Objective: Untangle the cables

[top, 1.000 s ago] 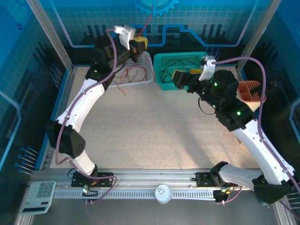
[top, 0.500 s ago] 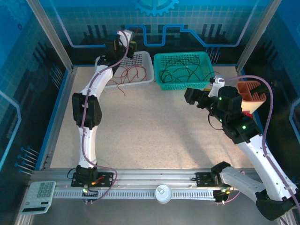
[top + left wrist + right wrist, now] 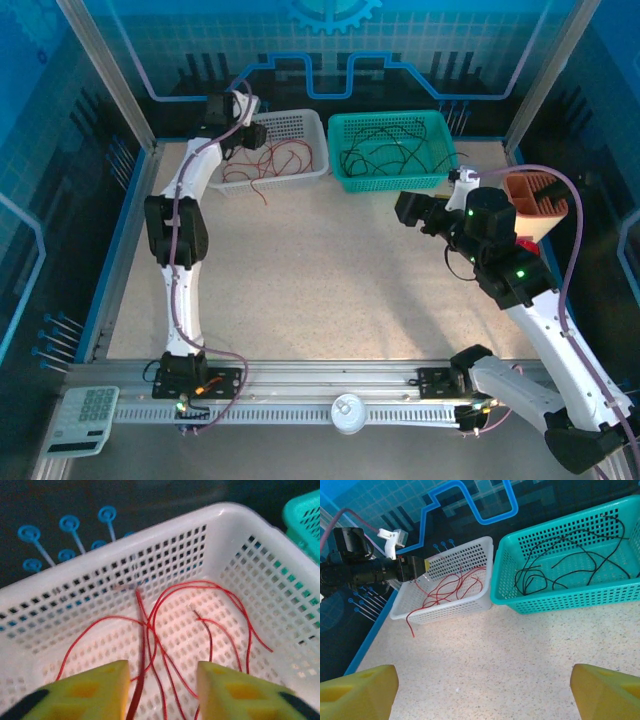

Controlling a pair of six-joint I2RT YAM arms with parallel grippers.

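Several red cables lie curled inside the white basket, red cables at the back left of the table. My left gripper hangs low over them, open; one red strand runs up between its yellow fingers, close to the left one, not pinched. From above, the left gripper sits at the basket's left end. One red cable droops over the basket's front wall onto the table. Black cables lie in the teal basket. My right gripper is wide open above bare tabletop.
The two baskets stand side by side along the back edge, white basket left, teal basket right. An orange-brown holder stands at the right edge beside my right arm. A calculator lies on the near rail.
My left arm has stretched out and lowered over the white basket, and its jaws have opened off the red cable. My right arm pulled back from the teal basket and then held still.
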